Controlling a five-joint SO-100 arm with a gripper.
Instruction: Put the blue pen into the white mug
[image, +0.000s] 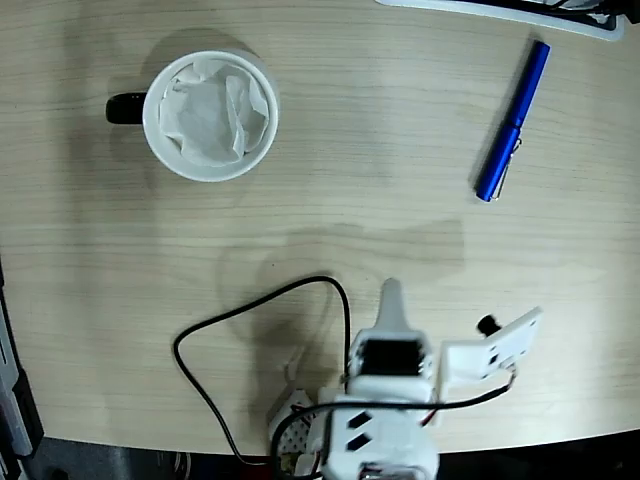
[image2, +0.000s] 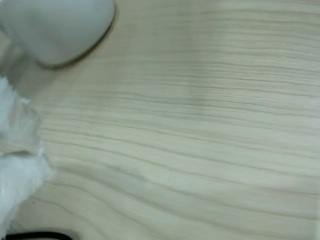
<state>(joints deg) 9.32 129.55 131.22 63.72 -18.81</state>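
The blue pen (image: 513, 121) lies flat on the wooden table at the upper right of the fixed view, slanted, its silver clip toward its lower end. The white mug (image: 210, 115) stands upright at the upper left, its black handle pointing left and crumpled white paper inside. My gripper (image: 392, 298) sits low near the table's front edge, pointing up the picture, shut with nothing in it, well below the pen and to its left. The wrist view shows bare wood and blurred white fingers (image2: 55, 30) at its left edge; the mug appears at its upper left, but not the pen.
A black cable (image: 262, 305) loops over the table left of the arm's base (image: 385, 420). A white-edged flat object (image: 500, 10) lies along the top right edge. A dark strip (image: 12, 400) runs along the left edge.
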